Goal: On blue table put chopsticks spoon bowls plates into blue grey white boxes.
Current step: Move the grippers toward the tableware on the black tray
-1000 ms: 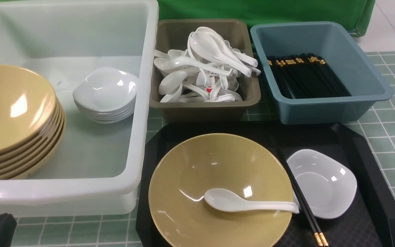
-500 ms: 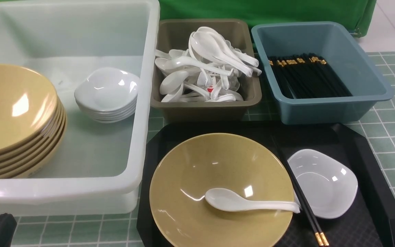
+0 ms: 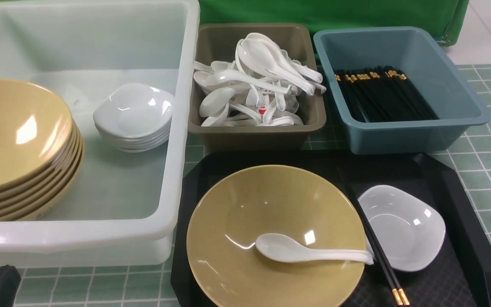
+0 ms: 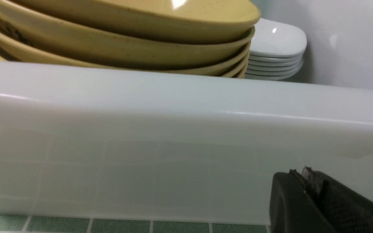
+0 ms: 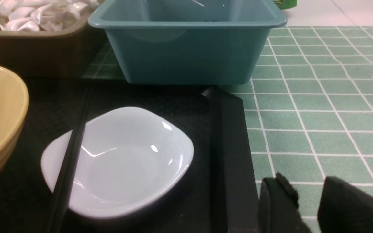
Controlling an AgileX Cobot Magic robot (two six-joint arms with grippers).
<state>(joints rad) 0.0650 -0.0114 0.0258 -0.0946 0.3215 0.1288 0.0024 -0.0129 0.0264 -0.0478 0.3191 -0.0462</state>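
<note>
On the black tray (image 3: pixel 463 204) a tan bowl (image 3: pixel 271 204) holds a white spoon (image 3: pixel 309 253). Black chopsticks (image 3: pixel 377 251) lean on the rim of a small white plate (image 3: pixel 403 230). The white box (image 3: pixel 177 128) holds stacked bowls (image 3: pixel 15 140) and plates (image 3: pixel 132 115). The grey box (image 3: pixel 254 132) holds spoons and the blue box (image 3: pixel 399 136) holds chopsticks. My left gripper (image 4: pixel 303 174) is shut and empty, low before the white box's near wall (image 4: pixel 173 129). My right gripper (image 5: pixel 306 191) stands open over the blue table (image 5: pixel 319 97), beside the tray's right edge (image 5: pixel 231 145) and the plate (image 5: pixel 121 161).
The grey and blue boxes stand behind the tray, the white box to its left, the blue box (image 5: pixel 186 55) just beyond its far edge. A green cloth (image 3: pixel 326 13) hangs behind them. Tiled table shows right of the tray and along the front left.
The whole front view has drifted a few pixels to the right. No object or gripper has visibly changed.
</note>
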